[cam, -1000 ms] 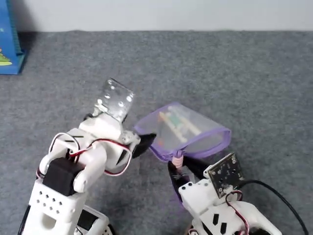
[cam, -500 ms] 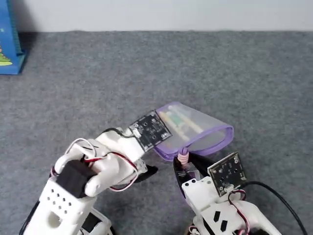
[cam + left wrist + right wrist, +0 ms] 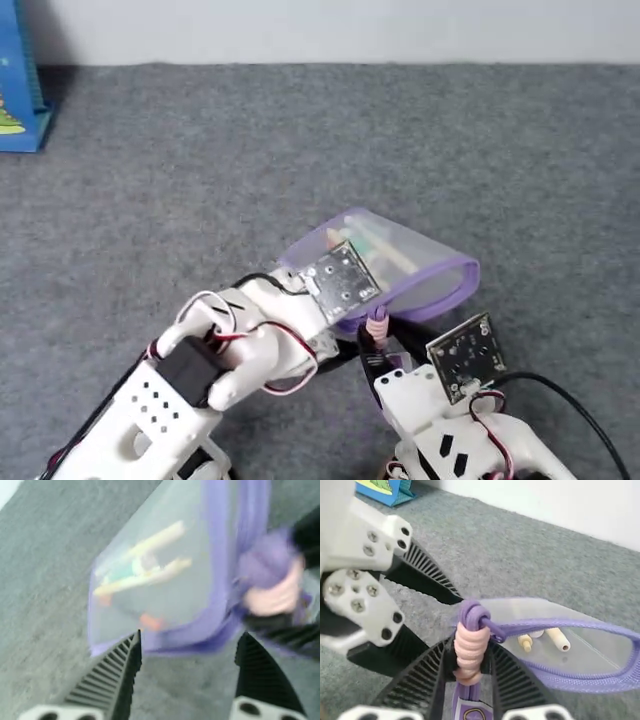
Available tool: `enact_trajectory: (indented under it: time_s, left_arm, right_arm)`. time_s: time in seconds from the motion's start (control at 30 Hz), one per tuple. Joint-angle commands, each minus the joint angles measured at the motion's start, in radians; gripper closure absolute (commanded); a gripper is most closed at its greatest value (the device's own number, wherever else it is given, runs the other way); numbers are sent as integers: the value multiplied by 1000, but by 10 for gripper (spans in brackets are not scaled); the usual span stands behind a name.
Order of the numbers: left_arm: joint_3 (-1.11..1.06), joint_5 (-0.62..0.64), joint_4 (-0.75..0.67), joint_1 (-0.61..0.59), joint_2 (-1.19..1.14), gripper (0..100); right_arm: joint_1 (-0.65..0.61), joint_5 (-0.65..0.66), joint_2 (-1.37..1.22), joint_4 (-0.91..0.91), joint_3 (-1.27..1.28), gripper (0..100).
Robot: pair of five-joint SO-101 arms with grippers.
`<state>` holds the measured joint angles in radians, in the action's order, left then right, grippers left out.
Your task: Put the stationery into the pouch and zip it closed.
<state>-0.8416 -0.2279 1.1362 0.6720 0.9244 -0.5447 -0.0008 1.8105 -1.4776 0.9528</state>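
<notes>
Lying just right of the middle in the high view, the purple pouch [image 3: 425,265] has my left gripper [image 3: 187,665] wide open at its lower edge, my right gripper [image 3: 469,655] closed below it, the stationery [image 3: 142,565] inside, and the pink zipper pull [image 3: 469,637] held in those closed jaws.

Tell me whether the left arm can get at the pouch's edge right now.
Probably yes. The left gripper is open, facing the pouch with nothing between. The right gripper, shut on the zipper pull, sits close beside, so room is tight.
</notes>
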Motion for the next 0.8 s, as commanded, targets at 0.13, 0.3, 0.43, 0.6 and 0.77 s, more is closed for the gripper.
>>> enact_trajectory:
  time_s: [0.13,0.3,0.43,0.6,0.77]
  left_arm:
    - [-1,91,-84,28,5,710]
    - [-67,86,-137,31,5,766]
    - [-147,89,-249,31,5,829]
    - [-193,89,-331,31,5,898]
    - [-193,91,-328,31,5,979]
  right_arm:
    - [8,5,4,-35,-55,991]
    - [8,3,4,-30,-55,991]
    - [8,0,4,-35,-55,991]
    - [12,0,4,-35,-52,991]
    - [15,0,4,-35,-51,991]
